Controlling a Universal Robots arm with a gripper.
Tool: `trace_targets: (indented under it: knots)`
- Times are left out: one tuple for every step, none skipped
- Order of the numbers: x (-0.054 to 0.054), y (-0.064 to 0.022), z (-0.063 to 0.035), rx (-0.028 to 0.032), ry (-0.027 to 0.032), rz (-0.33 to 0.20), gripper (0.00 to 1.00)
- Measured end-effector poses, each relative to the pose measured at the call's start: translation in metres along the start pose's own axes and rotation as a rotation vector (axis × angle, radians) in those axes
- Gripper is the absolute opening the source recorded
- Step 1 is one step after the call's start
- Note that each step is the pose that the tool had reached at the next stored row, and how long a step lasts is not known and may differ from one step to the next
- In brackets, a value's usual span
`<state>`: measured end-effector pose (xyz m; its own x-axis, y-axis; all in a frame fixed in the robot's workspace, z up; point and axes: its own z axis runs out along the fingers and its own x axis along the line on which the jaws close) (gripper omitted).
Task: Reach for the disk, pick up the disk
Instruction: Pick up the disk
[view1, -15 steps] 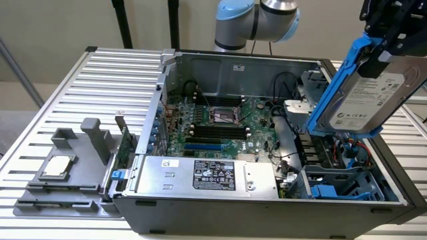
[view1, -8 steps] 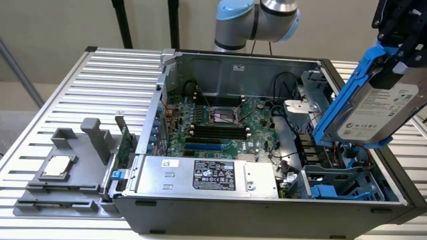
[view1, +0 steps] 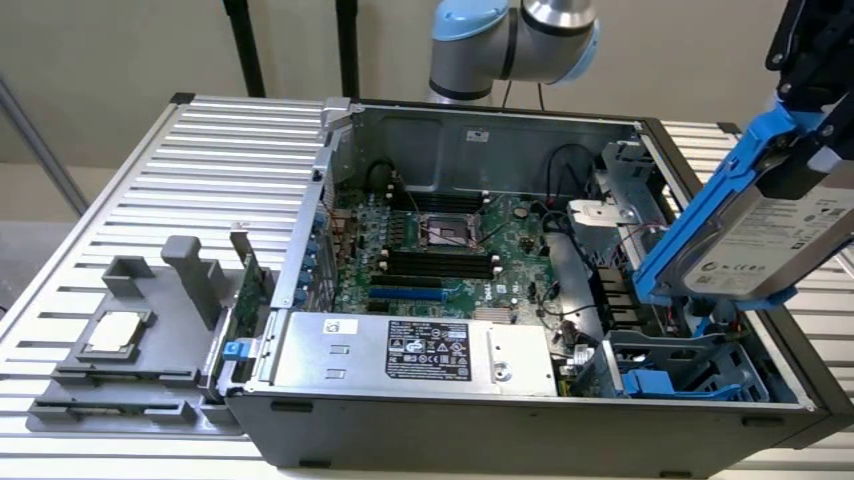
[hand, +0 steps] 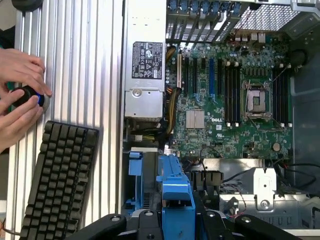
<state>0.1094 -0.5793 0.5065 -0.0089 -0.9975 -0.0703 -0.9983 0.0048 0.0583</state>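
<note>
The disk (view1: 771, 243), a silver-grey hard drive with a white label and bright blue rails, hangs tilted in the air over the open computer case's drive bay (view1: 681, 375), at the exterior view's right. My black gripper (view1: 806, 110) is shut on its upper end. In the wrist view one blue rail of the disk (hand: 175, 192) runs out from between my gripper (hand: 176, 226) and its black fingers (hand: 212, 225). The drive's lower corner is just above the bay's edge.
The open case (view1: 534, 430) holds a green motherboard (view1: 447, 250) and a wide silver power supply (view1: 414, 350). A small square chip (view1: 116, 332) lies on a grey fixture at the exterior view's left. A black keyboard (hand: 60, 180) and a person's hands (hand: 20, 95) are beside the case.
</note>
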Motion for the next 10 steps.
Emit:
trace_targets:
  knots:
    - [0.003, -0.0001, 0.0000, -0.0001, -0.0054, 0.000, 0.33]
    - [0.006, -0.0001, 0.0000, -0.0001, -0.0106, -0.001, 0.33]
    - [0.009, -0.0002, 0.0001, -0.0001, -0.0150, -0.001, 0.33]
    - [0.013, -0.0003, 0.0005, -0.0002, -0.0179, -0.001, 0.33]
    - [0.015, -0.0004, 0.0011, -0.0002, -0.0197, -0.001, 0.33]
    - [0.017, -0.0004, 0.0020, -0.0002, -0.0210, -0.001, 0.33]
    - [0.018, -0.0005, 0.0032, -0.0002, -0.0223, -0.001, 0.33]
    - [0.019, -0.0006, 0.0042, -0.0003, -0.0231, -0.002, 0.33]
    - [0.019, -0.0006, 0.0052, -0.0003, -0.0232, -0.002, 0.33]
    - [0.019, -0.0007, 0.0059, -0.0004, -0.0230, -0.003, 0.33]
